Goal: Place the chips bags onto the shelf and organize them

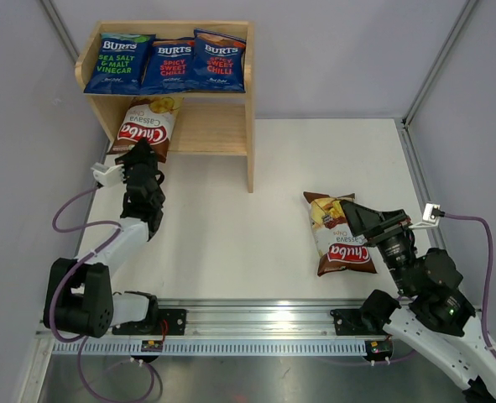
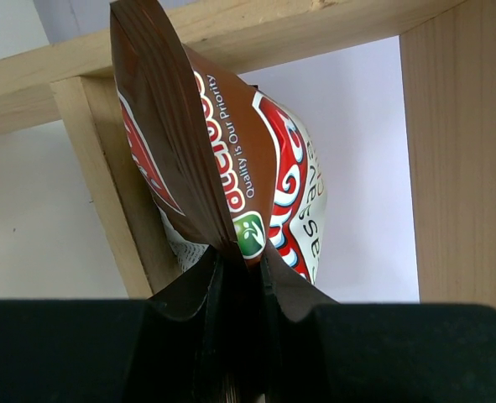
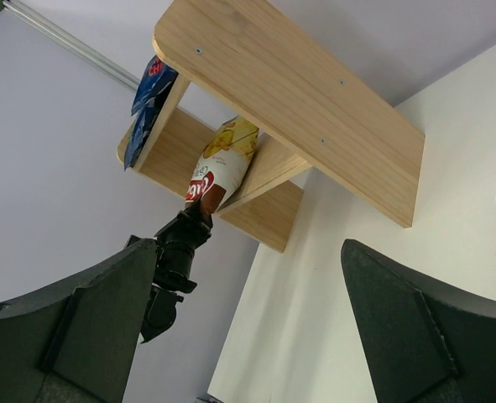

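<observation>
The wooden shelf carries three blue Burts chips bags side by side on its top tier. My left gripper is shut on the bottom seam of a brown Chuba bag, which leans into the left end of the lower tier. In the left wrist view that bag stands up from the left gripper beside a shelf panel. A second Chuba bag lies flat on the table. High above the table my right gripper is open and holds nothing.
The right wrist view looks across the white table at the shelf, the held Chuba bag and the left arm. Grey walls close in the table on the left and right. A metal rail runs along the near edge.
</observation>
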`<state>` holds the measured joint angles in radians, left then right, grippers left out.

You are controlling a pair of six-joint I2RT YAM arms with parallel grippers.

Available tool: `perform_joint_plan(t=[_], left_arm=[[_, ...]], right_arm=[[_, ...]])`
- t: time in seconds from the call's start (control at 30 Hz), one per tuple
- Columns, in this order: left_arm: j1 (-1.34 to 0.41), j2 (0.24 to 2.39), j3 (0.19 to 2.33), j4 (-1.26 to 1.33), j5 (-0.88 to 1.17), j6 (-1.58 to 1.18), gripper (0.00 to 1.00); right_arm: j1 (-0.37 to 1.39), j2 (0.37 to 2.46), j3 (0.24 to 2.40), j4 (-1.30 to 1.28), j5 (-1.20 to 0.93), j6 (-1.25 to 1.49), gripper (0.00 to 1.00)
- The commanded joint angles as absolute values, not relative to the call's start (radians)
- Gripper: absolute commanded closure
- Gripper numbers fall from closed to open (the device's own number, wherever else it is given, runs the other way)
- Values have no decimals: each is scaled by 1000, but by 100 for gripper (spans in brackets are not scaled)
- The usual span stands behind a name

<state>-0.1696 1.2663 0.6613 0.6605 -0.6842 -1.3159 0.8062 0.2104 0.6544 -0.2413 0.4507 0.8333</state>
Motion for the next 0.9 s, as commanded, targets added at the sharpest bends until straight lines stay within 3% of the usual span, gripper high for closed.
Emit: perform_joint_plan(t=[0.0,0.27,0.53,0.6,0.73,0.87], left_arm=[[-156,1289,698,719,-741,-1258,83],[-155,1313,716,699,-723,-1278,83],[-152,1347,736,707,-687,-1278,70],[-152,1347,729,709,-681,-1282,62],[-152,1356,723,721,-661,-1279,56],[-152,1335,715,729,-655,-1250,39]], right_arm=[[811,232,672,-233,449,844,0],[811,284,677,-230,420,857,1],[811,330,681,-247,390,842,1],[811,348,686,-262,385,825,1],[810,391,701,-288,347,799,1],[811,423,707,-301,322,785,1]])
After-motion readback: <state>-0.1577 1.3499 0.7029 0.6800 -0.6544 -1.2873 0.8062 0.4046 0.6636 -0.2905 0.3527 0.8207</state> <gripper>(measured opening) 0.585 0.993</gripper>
